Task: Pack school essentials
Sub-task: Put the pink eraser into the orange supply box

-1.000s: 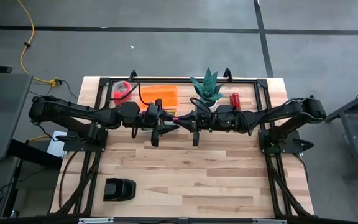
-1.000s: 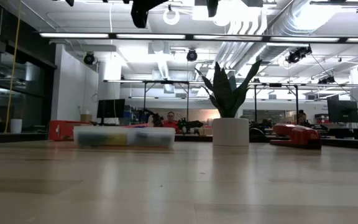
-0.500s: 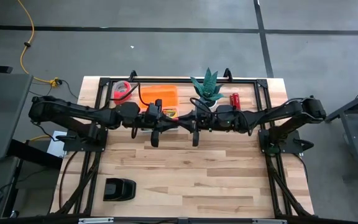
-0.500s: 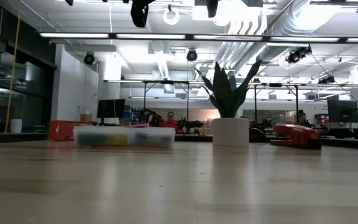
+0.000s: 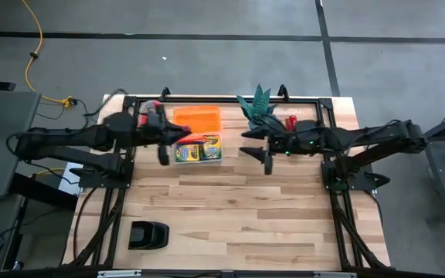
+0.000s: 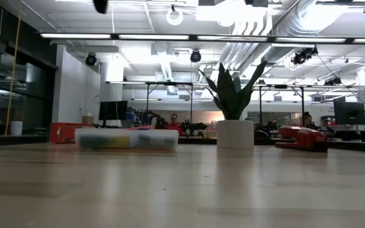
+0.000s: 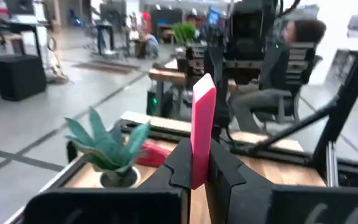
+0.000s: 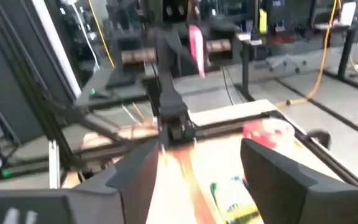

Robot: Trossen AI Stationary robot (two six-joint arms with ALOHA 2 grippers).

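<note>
Seen from the high view, the left gripper is hanging in the upper left-centre of the frame, just left of a clear plastic tray holding yellow-and-green crayon boxes. Whatever its fingers are pinching is too small to make out here. An orange rectangular lid is lying just above the tray, and the light wooden table is filling the frame's middle. The right gripper is hovering right of centre, its fingers apart and holding nothing, below a green spiky potted plant and near a red stapler. A squat black object is sitting at the lower left.

In the low view, both arms are almost entirely cut off at the top edge. The tray is showing left of centre, its contents blurred, with the plant in its white pot at centre.

In the left wrist view, the dark fingers are clamping a flat pink eraser that is standing upright at frame centre, with the plant at the lower left.

In the right wrist view, the open fingers are framing the bottom, while the eraser is showing far off at the top centre, held by the other arm; the crayon boxes are blurring at the lower right.
</note>
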